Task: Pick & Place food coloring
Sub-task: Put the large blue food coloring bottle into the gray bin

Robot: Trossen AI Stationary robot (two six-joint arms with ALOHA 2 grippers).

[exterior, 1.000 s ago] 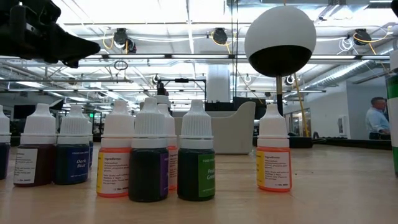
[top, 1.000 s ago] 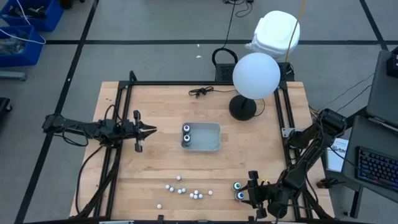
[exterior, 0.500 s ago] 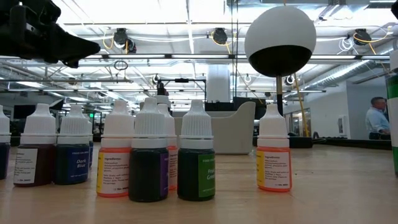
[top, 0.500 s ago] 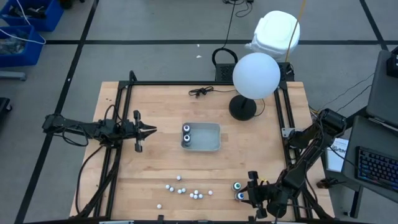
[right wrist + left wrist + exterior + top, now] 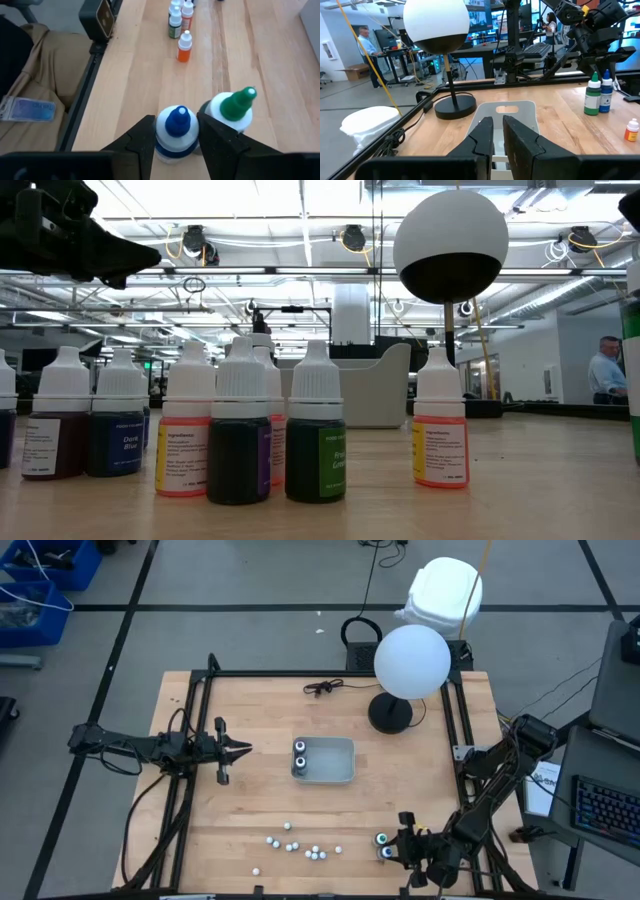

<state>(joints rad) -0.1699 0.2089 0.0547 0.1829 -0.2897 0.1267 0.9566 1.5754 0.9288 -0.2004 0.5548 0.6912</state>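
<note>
Two larger food coloring bottles stand near the table's near right corner: a blue-topped one (image 5: 176,130) and a green-topped one (image 5: 235,107). My right gripper (image 5: 176,142) is around the blue-topped one (image 5: 385,853). Several tiny white-capped bottles (image 5: 300,845) stand in a loose group near the front edge, close up in the low view (image 5: 240,430). Two more dark bottles (image 5: 299,754) stand at the left end of the grey tray (image 5: 335,762). My left gripper (image 5: 245,749) hangs slightly open left of the tray with nothing in it. My right gripper has the blue-topped bottle's white shoulder (image 5: 161,139) between its two fingers, one on each side below the cap. The fingers come from the table's right, slanting down. The bottle stands upright on the table, the green-topped one just outside the far finger (image 5: 215,137).
A lamp with a white globe (image 5: 410,660) and a black base (image 5: 390,713) stands at the back right. A small black cable (image 5: 322,688) lies near the far edge. Black rails (image 5: 190,770) run along both table sides.
My right gripper's fingers have drawn in around the blue-topped bottle while the hand stays in place. Both bottles there stand where they stood.
</note>
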